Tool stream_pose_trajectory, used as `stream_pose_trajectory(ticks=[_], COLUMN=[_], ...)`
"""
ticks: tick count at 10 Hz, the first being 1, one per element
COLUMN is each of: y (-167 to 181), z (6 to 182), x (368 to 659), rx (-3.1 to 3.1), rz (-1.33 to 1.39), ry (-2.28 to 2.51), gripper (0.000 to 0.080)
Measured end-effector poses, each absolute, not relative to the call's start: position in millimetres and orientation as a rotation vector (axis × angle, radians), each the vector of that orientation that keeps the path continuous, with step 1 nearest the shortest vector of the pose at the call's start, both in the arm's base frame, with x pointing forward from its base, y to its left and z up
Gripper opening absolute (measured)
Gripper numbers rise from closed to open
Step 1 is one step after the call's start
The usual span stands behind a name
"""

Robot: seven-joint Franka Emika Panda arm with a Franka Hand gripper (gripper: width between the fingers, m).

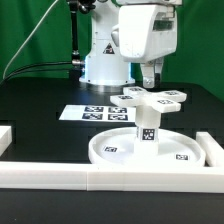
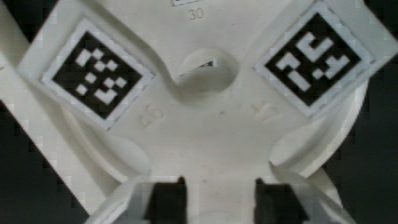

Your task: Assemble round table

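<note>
Round table stood low in frame centre: leg (image 1: 146, 128) upright on disc (image 1: 115, 150), cross (image 1: 152, 97) sitting atop it. My gripper (image 1: 150, 82) hovered over the cross; spread or pinching, I couldn't tell. I judged final tightening remained.

A black counter (image 1: 40, 105) carries the marker board (image 1: 88, 113), which lies flat toward the far edge. Long white border bars (image 1: 60, 178) run along the near edge, another bar (image 1: 215, 150) lines the exterior view's right edge, and green backdrop (image 1: 30, 30) hangs behind.
</note>
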State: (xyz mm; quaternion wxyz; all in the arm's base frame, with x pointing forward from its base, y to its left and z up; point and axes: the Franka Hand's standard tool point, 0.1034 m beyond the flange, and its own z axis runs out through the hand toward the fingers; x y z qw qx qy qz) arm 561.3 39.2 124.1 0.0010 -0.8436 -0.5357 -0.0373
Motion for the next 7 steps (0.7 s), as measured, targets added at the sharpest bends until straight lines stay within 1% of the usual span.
stream_pose_trajectory(ticks=[1, 2, 3, 4, 5, 7], y=[38.9, 38.4, 36.6, 35.5, 34.6, 32.5], z=[123.9, 123.7, 122.6, 121.9, 120.5, 115.5], x=[561.3, 561.3, 561.0, 560.8, 560.3, 559.3], rx=[-2.649, -2.650, -2.652, -2.653, -2.654, -2.655], rz=[-0.117, -0.116, -0.113, -0.112, -0.108, -0.097], ry=[-1.681, -1.680, -1.676, -1.673, -1.670, -1.665], gripper=[0.0335, 0.0469, 0.0469, 0.0609, 0.0638, 0.0646])
